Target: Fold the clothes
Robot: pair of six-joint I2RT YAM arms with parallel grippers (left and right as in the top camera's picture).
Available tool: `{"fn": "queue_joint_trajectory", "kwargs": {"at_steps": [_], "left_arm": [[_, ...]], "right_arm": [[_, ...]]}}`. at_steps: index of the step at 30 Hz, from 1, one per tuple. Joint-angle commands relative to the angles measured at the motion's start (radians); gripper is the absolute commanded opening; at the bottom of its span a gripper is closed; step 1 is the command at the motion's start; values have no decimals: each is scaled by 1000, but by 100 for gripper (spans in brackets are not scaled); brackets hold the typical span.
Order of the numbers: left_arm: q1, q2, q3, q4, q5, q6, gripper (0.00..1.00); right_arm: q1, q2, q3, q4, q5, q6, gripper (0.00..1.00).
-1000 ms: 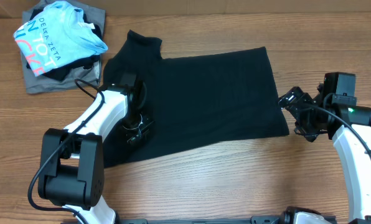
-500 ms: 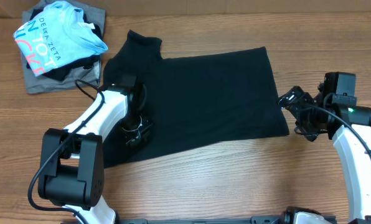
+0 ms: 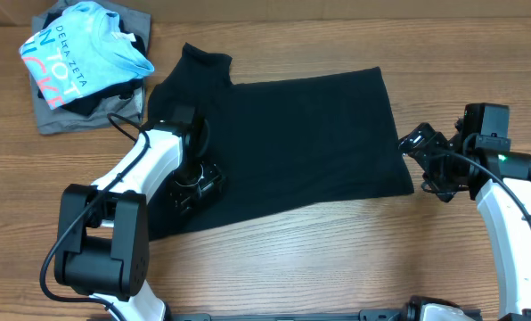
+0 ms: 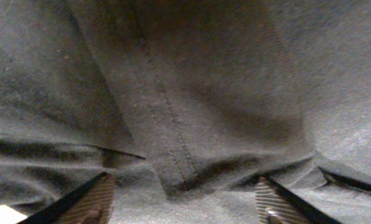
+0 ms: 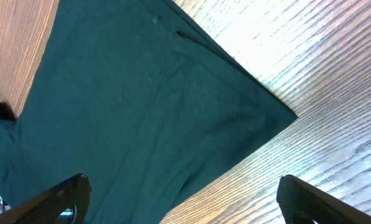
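A plain black T-shirt (image 3: 301, 143) lies spread flat on the wooden counter (image 3: 337, 259), collar end toward the far left and hem toward the right. The left hand (image 3: 192, 187) stands low on the shirt's near-left part. Its fingers (image 4: 89, 202) are spread apart either side of a stitched seam (image 4: 167, 143) and grip nothing. The right hand (image 3: 417, 165) waits just off the shirt's hem-side near corner, jaws wide and empty.

The main risk appears to lie with the left hand. The fabric looks thin and soft, and rumpled folds sit right between the open fingers. If the hand lifts away carelessly, a pad could snag the cloth and pull the near-left part out of its lie. On the hem side, a pinch that takes only the top layer, or closes short of the edge, would likely drag the shirt across the smooth counter rather than fold it.

A grey bin is in view. Beyond the shirt's collar end, apart from it, a light blue printed shirt (image 3: 78, 53) sits heaped in the grey bin on the counter.
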State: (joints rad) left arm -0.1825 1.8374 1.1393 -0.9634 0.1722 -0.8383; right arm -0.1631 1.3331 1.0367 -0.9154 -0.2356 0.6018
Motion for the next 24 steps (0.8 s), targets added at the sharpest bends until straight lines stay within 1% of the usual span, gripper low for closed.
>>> {"fn": "queue_joint_trajectory", "kwargs": {"at_steps": [1,8,15,21,23,24], "left_arm": [[5,14,-5,7,5,-4,69],[5,16,-6,11,5,-4,66],[5,41,-6,17,5,-4,59],[5,53,-6,24,7,-3,57],[5,54,-6,28,5,-3,52],[5,54,-6,29,3,-3,48]], "right_arm": [[0,1,-3,5,10,-8,100],[0,1,-3,5,10,-8,100],[0,1,-3,5,10,-8,100],[0,1,-3,2,19,-8,100],[0,1,-3,2,18,-8,100],[0,1,-3,2,18,-8,100]]}}
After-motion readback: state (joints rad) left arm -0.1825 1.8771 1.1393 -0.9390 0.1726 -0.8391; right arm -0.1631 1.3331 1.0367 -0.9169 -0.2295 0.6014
